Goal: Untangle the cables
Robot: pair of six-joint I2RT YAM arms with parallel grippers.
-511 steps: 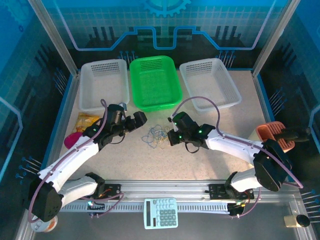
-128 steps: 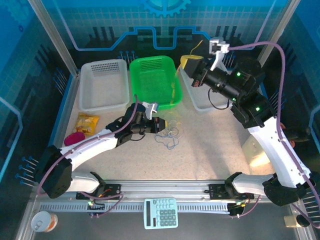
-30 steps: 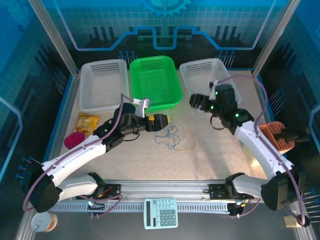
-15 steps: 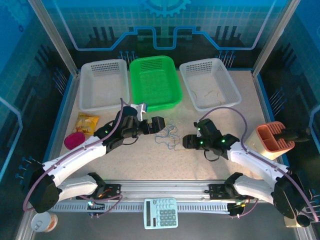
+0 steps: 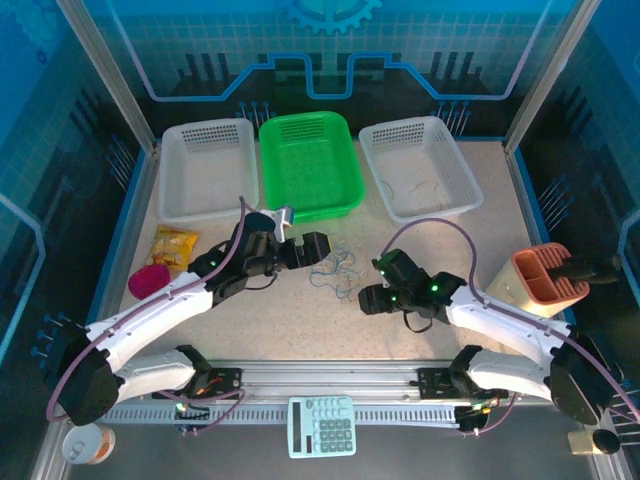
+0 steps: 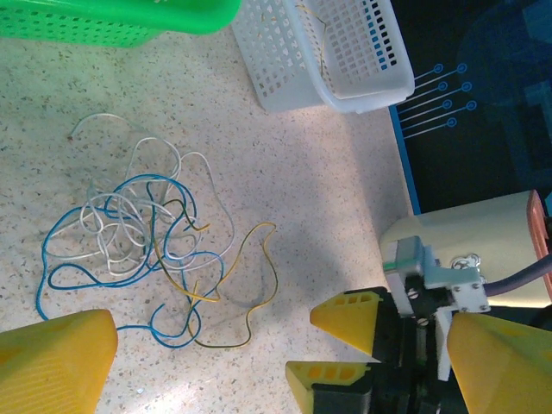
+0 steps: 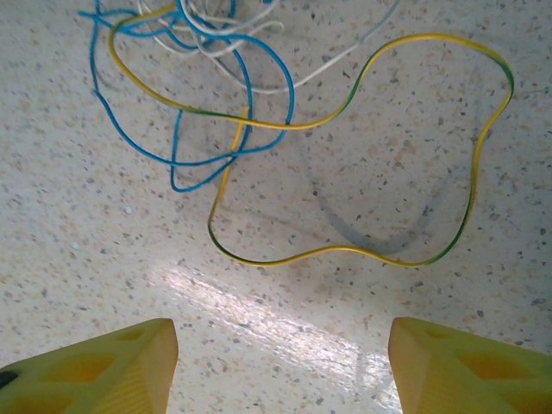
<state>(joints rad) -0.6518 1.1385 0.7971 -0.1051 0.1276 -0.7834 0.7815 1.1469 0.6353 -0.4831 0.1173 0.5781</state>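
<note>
The cables (image 5: pixel 336 268) lie in a loose tangle of blue, white and yellow-green wires on the table between both grippers. My left gripper (image 5: pixel 318 247) hovers just left of the tangle, jaws wide open and empty; in its wrist view the tangle (image 6: pixel 138 216) sits ahead of the left gripper (image 6: pixel 276 335). My right gripper (image 5: pixel 368 298) sits low at the tangle's near right, open with nothing between its fingers. In the right wrist view a yellow-green loop (image 7: pixel 345 250) lies just ahead of the right gripper (image 7: pixel 280 345), with blue wire (image 7: pixel 259 95) beyond it.
Three baskets line the back: a left white basket (image 5: pixel 205 215), a green basket (image 5: pixel 308 165), and a right white basket (image 5: pixel 400 132) holding a thin wire (image 5: pixel 418 187). A snack pack (image 5: pixel 175 245), pink object (image 5: pixel 145 278), orange holder (image 5: pixel 545 272) and calculator (image 5: pixel 321 425) are around.
My right arm swung down from near the right white basket to the table beside the tangle, then edged left. The left arm has shifted right and risen slightly.
</note>
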